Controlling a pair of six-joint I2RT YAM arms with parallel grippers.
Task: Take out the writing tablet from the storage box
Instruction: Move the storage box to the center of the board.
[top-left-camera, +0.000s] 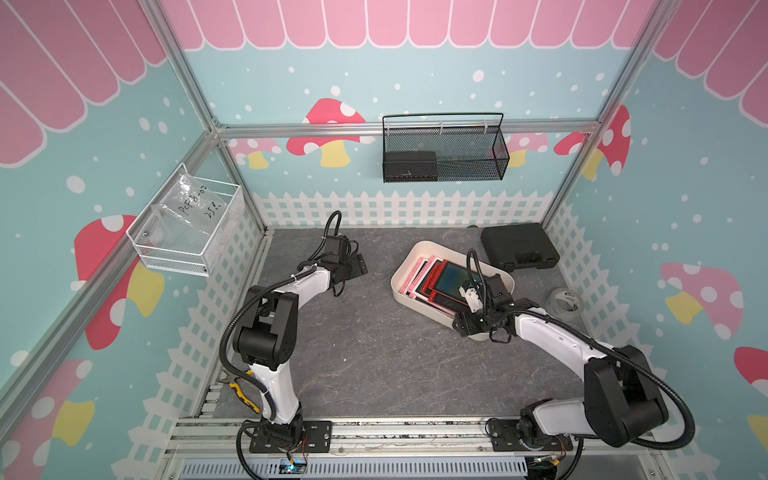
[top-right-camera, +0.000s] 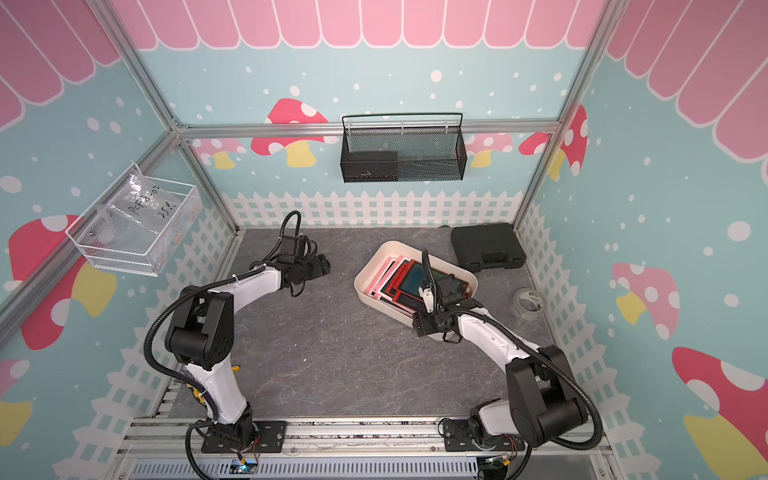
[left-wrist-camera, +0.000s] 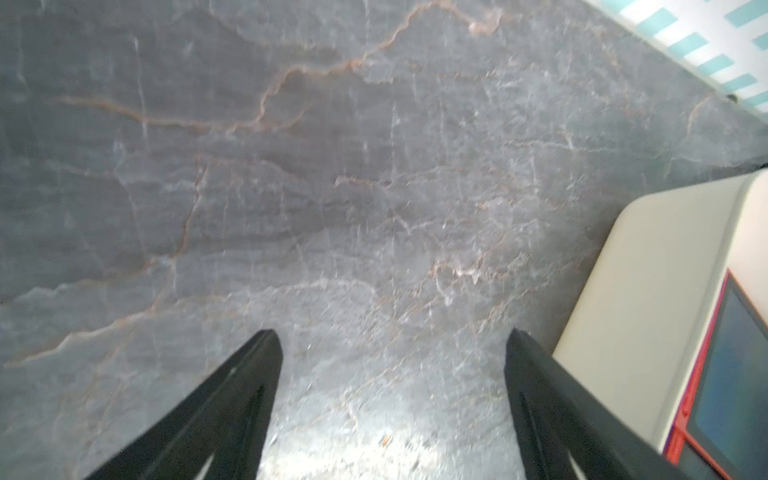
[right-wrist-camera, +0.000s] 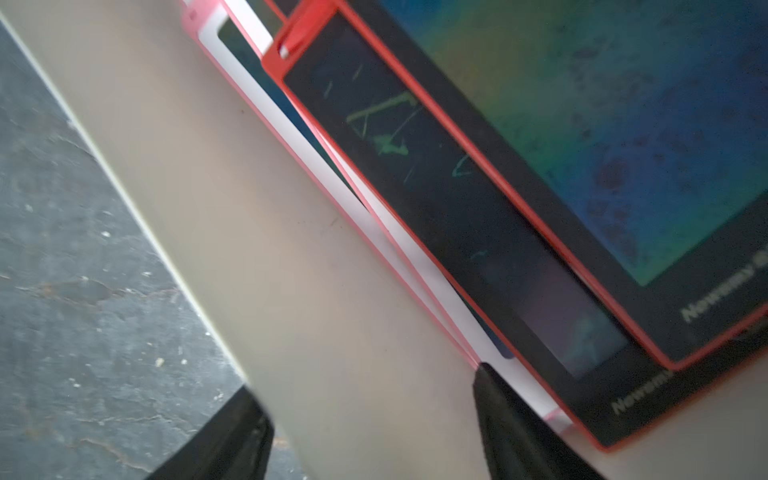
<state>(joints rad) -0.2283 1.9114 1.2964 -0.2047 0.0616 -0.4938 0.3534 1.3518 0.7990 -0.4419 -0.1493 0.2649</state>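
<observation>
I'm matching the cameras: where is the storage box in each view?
Both top views: storage box right of centre.
Left wrist: storage box at the frame's edge, beside the left gripper.
Right wrist: storage box across the middle, under the right gripper.
Shared landmark: the red tablets inside it.

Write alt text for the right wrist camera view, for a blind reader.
A stack of red-framed and pink-framed writing tablets lies in a cream storage box; the top red tablet shows a blue-green screen. The right tool is open, one black fingertip by the corner of a pink tablet. A grey stone-look table shows beside the box.
</observation>
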